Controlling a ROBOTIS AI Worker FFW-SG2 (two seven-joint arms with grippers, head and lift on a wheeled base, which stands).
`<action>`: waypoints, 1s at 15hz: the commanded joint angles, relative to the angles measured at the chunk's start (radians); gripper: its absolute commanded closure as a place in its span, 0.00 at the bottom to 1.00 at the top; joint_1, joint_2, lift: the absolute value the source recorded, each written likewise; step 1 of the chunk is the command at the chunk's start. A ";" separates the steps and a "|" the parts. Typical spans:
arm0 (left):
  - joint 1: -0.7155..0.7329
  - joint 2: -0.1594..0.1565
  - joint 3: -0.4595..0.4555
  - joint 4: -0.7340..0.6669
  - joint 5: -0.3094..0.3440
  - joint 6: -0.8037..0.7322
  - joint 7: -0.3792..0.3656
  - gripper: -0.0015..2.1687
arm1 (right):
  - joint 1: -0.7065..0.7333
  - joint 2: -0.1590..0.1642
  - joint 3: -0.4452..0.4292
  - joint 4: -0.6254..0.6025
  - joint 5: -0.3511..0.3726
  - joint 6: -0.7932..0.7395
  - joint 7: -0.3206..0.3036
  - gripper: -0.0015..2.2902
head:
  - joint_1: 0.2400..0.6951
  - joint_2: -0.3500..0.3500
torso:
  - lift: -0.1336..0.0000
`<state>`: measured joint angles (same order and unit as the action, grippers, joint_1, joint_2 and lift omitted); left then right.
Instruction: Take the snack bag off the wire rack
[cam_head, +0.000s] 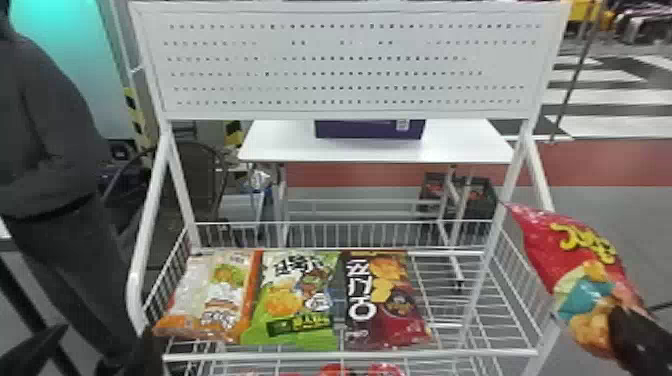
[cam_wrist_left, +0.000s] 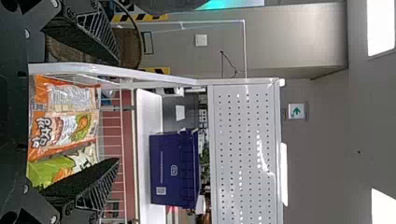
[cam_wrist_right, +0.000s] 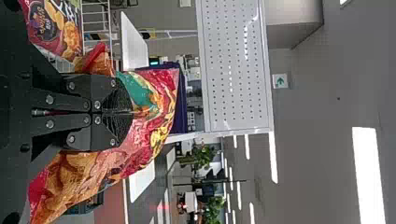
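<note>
I have the right hand (cam_wrist_right: 122, 112) clamped on the red bag (cam_head: 575, 250), which could tear if swung against the rack (cam_head: 350, 356)

Count, head view. Bags: 4 full-view. On rack (cam_head: 350, 356), 3: orange (cam_head: 215, 295) at 8 o'clock, green (cam_head: 295, 300) at 7, maroon (cam_head: 382, 300) at 5. In right pincer (cam_head: 620, 327), 1: red (cam_head: 575, 260), 4 o'clock. Red packs (cam_head: 385, 370), 6 o'clock: cut off, number uncertain. Pincers: 2, incl. left pincer (cam_head: 106, 334), 8 o'clock. Racks: 1. Panels (cam_head: 350, 50): 1, 12 o'clock. Purple boxes (cam_head: 367, 131): 1.
</note>
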<state>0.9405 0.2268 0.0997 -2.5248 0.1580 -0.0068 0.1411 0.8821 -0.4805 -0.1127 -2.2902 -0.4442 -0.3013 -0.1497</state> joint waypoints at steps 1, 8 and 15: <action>0.000 0.000 0.000 0.000 0.000 0.000 0.000 0.08 | 0.000 -0.003 0.001 0.000 0.001 0.000 0.001 0.96 | 0.57 0.50 | 1.00; -0.002 -0.001 0.000 0.000 0.000 0.000 -0.002 0.08 | -0.003 -0.007 0.004 0.000 0.004 0.012 -0.001 0.96 | 0.57 0.50 | 1.00; -0.011 -0.001 0.000 0.004 0.000 0.006 -0.002 0.08 | -0.012 -0.007 0.008 0.000 0.010 0.025 -0.001 0.96 | 0.57 0.50 | 1.00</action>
<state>0.9314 0.2255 0.0997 -2.5214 0.1580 -0.0009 0.1387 0.8710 -0.4878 -0.1054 -2.2902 -0.4369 -0.2792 -0.1504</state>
